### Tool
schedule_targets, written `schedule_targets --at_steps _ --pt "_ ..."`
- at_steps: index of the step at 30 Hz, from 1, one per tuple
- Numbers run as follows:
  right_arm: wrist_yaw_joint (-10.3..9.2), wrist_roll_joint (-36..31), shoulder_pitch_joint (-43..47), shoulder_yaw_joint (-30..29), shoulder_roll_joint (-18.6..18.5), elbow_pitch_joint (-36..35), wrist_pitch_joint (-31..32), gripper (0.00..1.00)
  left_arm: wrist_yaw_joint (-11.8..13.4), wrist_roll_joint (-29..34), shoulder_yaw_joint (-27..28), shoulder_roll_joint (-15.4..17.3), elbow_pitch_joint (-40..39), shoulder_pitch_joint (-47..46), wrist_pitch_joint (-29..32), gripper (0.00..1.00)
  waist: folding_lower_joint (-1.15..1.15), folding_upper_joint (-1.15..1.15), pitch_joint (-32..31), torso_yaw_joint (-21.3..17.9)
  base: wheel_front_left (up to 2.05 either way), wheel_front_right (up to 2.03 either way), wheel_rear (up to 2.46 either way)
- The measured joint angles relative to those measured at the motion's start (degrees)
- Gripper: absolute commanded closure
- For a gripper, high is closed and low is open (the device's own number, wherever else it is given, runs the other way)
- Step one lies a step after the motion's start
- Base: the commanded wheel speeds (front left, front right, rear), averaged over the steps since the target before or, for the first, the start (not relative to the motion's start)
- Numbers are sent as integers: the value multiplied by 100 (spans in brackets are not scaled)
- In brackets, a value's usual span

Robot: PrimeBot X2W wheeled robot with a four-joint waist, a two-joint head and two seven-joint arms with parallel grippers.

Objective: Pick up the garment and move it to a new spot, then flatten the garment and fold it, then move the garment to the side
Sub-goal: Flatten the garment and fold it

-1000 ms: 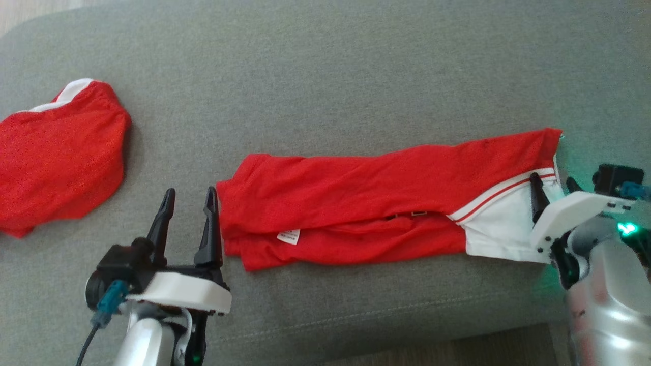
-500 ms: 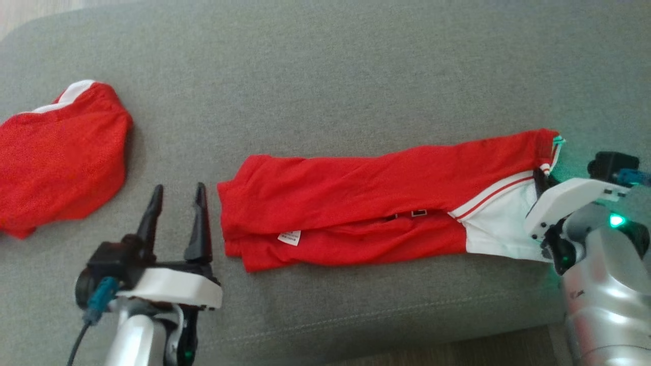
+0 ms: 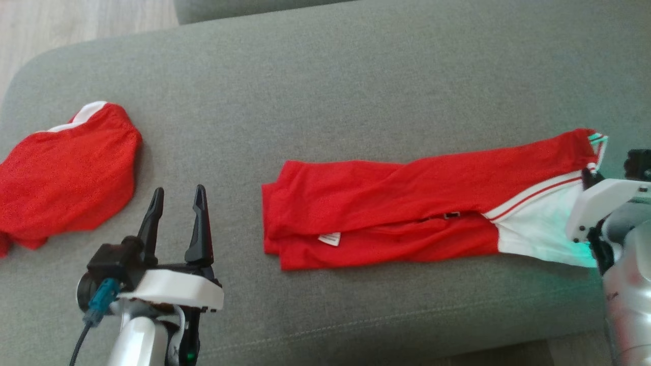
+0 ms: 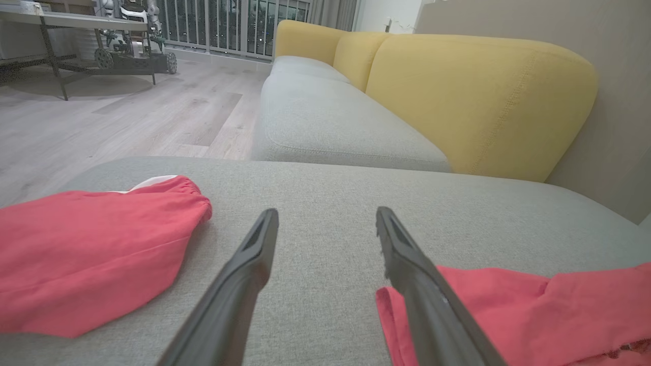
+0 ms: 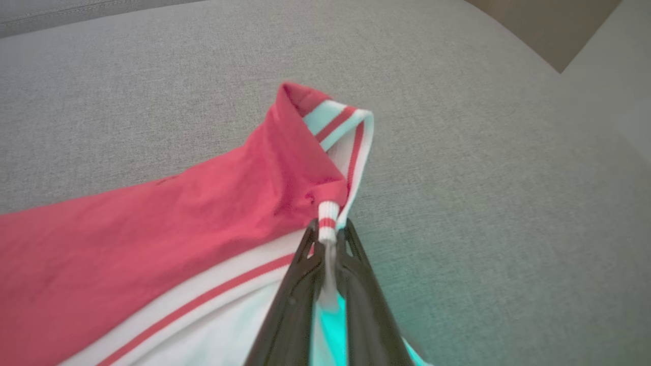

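Observation:
The garment (image 3: 407,213) is a red shirt with a white striped collar end, folded into a long band across the grey sofa seat (image 3: 325,91). My right gripper (image 5: 328,231) is shut on the garment (image 5: 178,223) at its striped collar edge, at the band's right end (image 3: 587,175). My left gripper (image 3: 175,201) stands open over bare cushion, left of the band's left end. In the left wrist view its fingers (image 4: 254,259) are spread, with the garment's corner (image 4: 508,310) beside the right finger.
A second red garment (image 3: 66,173) with white trim lies bunched at the seat's left end. The seat's front edge (image 3: 356,330) runs just behind both wrists. A yellow sofa back (image 4: 478,96) and wooden floor (image 4: 127,112) lie beyond.
My right gripper has shut on the collar edge and drawn the garment to the right. The left gripper barely moved, but a gap opened between it and the garment. The camera shifted too.

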Motion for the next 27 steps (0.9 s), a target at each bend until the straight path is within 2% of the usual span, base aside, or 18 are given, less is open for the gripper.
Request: schedule_targets --at_steps 4,8,13,16,18,22,23,27 --pt "0 -240 -20 21 -63 25 155 100 57 -58 -18 0 0 55 1 0 0 0 -123 30 0 0 0" --pt "-1 -255 -43 205 36 47 302 100 113 -118 -19 0 2 196 1 0 0 0 -291 24 0 0 0" --pt "-1 -155 -113 734 255 84 611 100 135 -122 -46 0 19 386 1 0 0 0 -576 -45 0 0 0" --pt "-1 145 -203 1031 385 37 855 100 166 -170 -56 0 11 539 1 0 0 0 -756 -104 0 0 0" --pt "-1 485 -270 1257 469 -13 1072 100 216 -177 -60 1 11 614 1 0 0 0 -850 -144 0 0 0" --pt "-2 1781 -386 1704 542 -202 1662 100 264 -203 -90 2 1 663 1 0 0 0 -1001 -183 0 0 0" --pt "-2 1781 -386 1704 542 -202 1662 100 264 -203 -90 2 1 663 1 0 0 0 -1001 -183 0 0 0" --pt "-2 3176 -395 2435 531 -566 2064 100 300 -259 -193 1 -2 703 1 0 0 0 -1082 -141 0 0 0"
